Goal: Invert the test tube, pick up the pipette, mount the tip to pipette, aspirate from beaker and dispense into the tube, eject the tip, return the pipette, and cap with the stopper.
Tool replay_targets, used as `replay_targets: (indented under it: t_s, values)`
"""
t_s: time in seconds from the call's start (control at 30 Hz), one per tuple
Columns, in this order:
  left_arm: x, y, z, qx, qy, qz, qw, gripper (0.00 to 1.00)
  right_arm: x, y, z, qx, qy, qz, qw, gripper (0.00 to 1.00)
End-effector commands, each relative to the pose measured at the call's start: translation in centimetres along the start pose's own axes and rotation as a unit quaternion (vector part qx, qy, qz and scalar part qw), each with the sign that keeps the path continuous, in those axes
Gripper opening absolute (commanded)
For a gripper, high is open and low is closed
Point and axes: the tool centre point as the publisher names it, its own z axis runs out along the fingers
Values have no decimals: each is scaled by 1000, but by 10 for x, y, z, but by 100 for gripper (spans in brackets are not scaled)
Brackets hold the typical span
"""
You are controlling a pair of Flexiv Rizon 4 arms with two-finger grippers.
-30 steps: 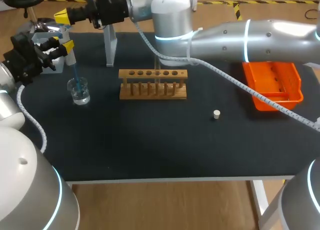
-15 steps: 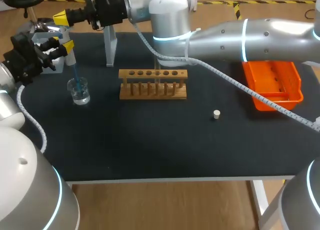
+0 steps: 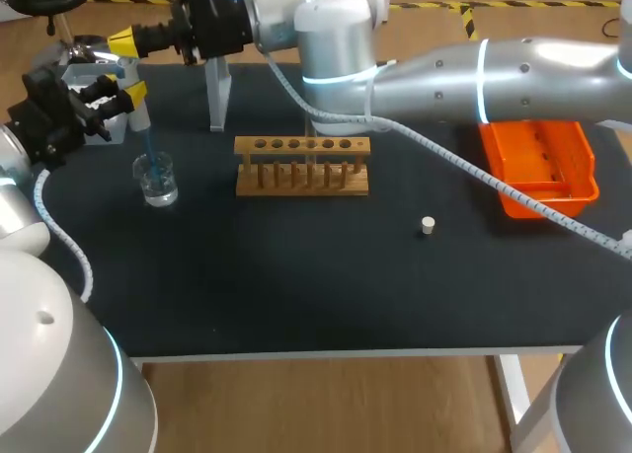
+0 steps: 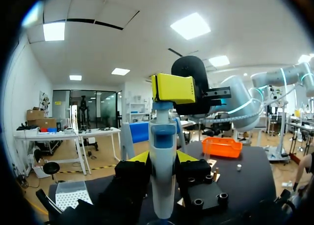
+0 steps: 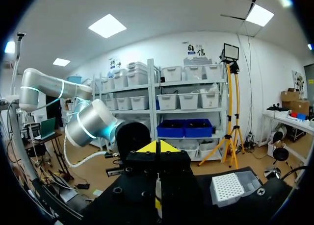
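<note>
The pipette stands upright near the far-left corner of the table, and its blue tip goes down into the beaker of clear liquid. I judge it to be a light, stiff plastic body, rather smooth, so the best place to hold it is the thick barrel. There the left gripper is closed on it, one yellow finger at each side. The tip is thin and probably only pushed on, so a side knock against the glass rim could loosen it. The beaker looks light, fragile and easy to tip over. The right gripper, whose arm comes across from the right edge, has its fingers pressed together with nothing between them and is at the top end of the pipette; whether it presses there I cannot tell. Toward the middle stands the wooden rack, and the small stopper lies alone, closer to the front edge. I can read no label or writing on these things.
</note>
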Motion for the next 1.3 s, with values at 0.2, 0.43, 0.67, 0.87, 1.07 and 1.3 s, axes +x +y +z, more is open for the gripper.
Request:
replay_targets:
  t_s: [0.2, 0.43, 0.67, 0.87, 1.07, 1.3]
  values:
    - [0, -3, 0, 2, -1, 0, 1000, 0, 0, -19, 2, 0, 4, 9, 1000, 0]
    - [0, -3, 0, 2, -1, 0, 1000, 0, 0, -25, 1, 2, 0, 15, 1000, 0]
    - [0, -3, 0, 2, -1, 0, 1000, 0, 3, 5, -5, -7, -5, -7, 1000, 100]
    - [0, -3, 0, 2, -1, 0, 1000, 0, 13, 28, -30, -7, -13, -23, 1000, 100]
    - [0, -3, 0, 2, -1, 0, 1000, 0, 27, 35, -77, 13, -31, -33, 999, 100]
    - [0, -3, 0, 2, -1, 0, 1000, 0, 43, 19, -146, 32, -62, -20, 997, 100]
